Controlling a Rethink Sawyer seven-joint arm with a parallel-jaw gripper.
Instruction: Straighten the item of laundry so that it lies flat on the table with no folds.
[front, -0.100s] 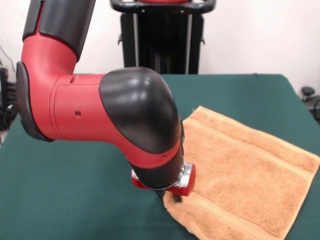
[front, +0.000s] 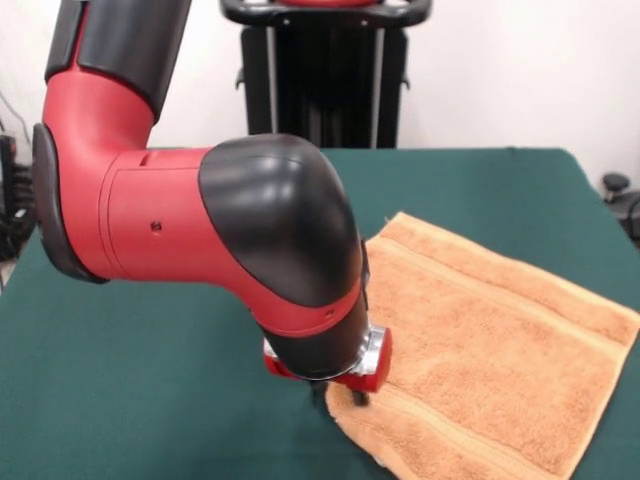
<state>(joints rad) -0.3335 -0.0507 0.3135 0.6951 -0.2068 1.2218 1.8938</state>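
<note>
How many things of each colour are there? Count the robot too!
Orange: 1, the orange-tan rectangular terry towel
Green: 1, the big table with a dark green cloth top
Red and black: 1, the red and black robot arm
Total: 3

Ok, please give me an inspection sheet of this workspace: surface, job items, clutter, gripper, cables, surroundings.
Surface: green table, cloth top smooth.
Job's things: orange-tan towel spread at the picture's right, stripe bands visible; near corner under the arm's tip, its state there hidden.
Clutter: nothing seen.
Gripper: gripper low at the towel's near left edge, mostly hidden by the arm; open or shut cannot be told.
Cables: a thin one on the wall at the left edge; nothing else seen clearly.
Surroundings: black pedestal behind the table, white wall, dark objects at both edges.
</note>
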